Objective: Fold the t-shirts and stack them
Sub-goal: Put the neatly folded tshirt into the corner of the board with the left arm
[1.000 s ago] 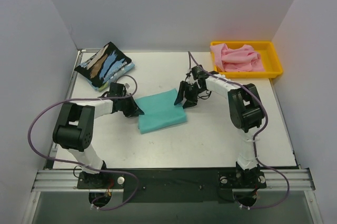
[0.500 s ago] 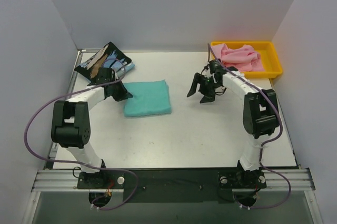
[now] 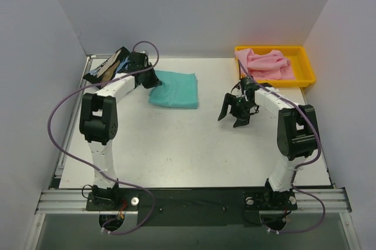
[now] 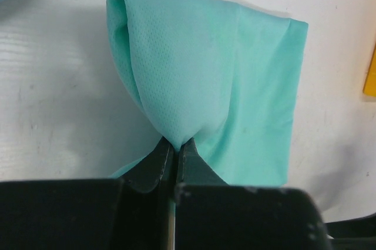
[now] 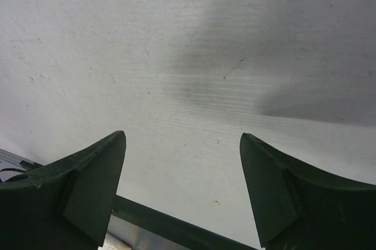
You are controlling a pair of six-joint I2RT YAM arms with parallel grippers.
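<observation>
The folded teal-green t-shirt lies at the back middle-left of the table. My left gripper is shut on its left edge; in the left wrist view the cloth bunches into the pinch of the gripper. The black streaked t-shirt lies folded in the back left corner, mostly hidden by my left arm. The pink t-shirt sits crumpled in the yellow tray. My right gripper hangs open over bare table right of centre, with nothing between its fingers.
White walls close in the table on three sides. The yellow tray stands at the back right corner. A metal rail runs along the near edge by the arm bases.
My left gripper has dragged the teal-green t-shirt from the table's middle toward the back left, next to the black shirt. My right gripper opened wider and drew back to the right.
</observation>
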